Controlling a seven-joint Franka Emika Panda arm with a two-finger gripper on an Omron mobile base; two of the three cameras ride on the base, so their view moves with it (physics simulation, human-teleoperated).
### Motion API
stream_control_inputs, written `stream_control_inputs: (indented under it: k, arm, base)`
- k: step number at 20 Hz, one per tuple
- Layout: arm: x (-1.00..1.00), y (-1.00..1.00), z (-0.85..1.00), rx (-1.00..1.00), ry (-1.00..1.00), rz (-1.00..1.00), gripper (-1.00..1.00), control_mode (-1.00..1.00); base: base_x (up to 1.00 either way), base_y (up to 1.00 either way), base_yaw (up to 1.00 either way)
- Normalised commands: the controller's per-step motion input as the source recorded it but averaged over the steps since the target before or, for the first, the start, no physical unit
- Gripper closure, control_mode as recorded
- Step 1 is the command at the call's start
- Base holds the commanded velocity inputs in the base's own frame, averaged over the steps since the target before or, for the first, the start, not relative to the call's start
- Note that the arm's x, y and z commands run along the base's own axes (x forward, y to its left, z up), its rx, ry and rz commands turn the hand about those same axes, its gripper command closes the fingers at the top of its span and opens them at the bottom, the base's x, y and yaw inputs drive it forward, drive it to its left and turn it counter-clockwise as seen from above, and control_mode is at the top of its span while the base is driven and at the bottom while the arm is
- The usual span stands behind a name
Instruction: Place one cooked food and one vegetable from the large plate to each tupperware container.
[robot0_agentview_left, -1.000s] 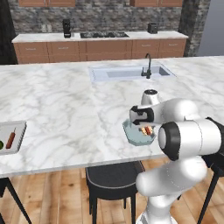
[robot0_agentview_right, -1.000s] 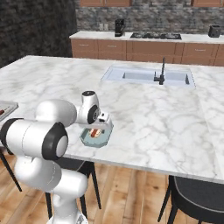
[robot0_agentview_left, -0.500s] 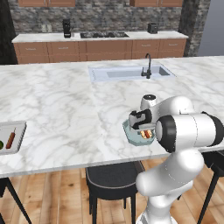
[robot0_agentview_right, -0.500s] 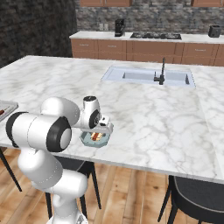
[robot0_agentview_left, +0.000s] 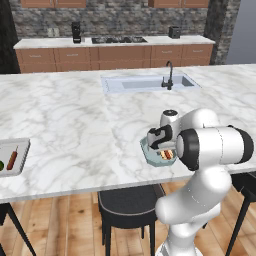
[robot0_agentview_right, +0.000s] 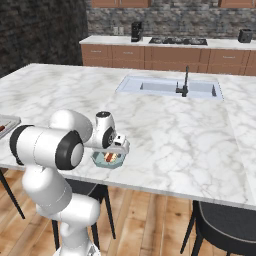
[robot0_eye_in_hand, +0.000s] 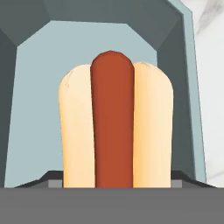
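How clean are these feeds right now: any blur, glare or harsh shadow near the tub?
Hand view: sharp close-up, hot dog evenly lit in the grey-green tub, no glare. Left base view: crisp, arm blocks part of the tub. Right base view: soft shade under the gripper.

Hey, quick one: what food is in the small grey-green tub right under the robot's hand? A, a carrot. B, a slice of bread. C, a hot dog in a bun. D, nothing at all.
C: the hand view looks straight down on a hot dog, a red-brown sausage between two pale bun halves, held between the gripper's fingers just over the floor of the grey-green tub.
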Motion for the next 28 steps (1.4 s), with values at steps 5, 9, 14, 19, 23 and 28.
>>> stream_control_inputs:
  k: [5, 9, 14, 19, 23, 28]
  arm:
    - [0.06, 0.06, 0.01, 0.0, 0.01, 0.0, -1.0, -1.0]
    - [0.11, 0.0, 0.16, 0.0, 0.04, 0.0, -1.0, -1.0]
    - [-0.11, 0.0, 0.26, -0.01, 0.0, 0.0, -1.0, -1.0]
    - [-0.81, -0.01, 0.51, 0.0, 0.0, 0.0, -1.0, -1.0]
    - [-1.0, -0.01, 0.59, 0.0, -0.02, 0.0, -1.0, -1.0]
    - [-1.0, 0.0, 0.87, 0.04, -0.01, 0.0, -1.0, -1.0]
  base:
    - [0.0, 0.0, 0.0]
    - [0.0, 0.0, 0.0]
    - [0.0, 0.0, 0.0]
    - [0.0, 0.0, 0.0]
    - [0.0, 0.0, 0.0]
    - [0.0, 0.0, 0.0]
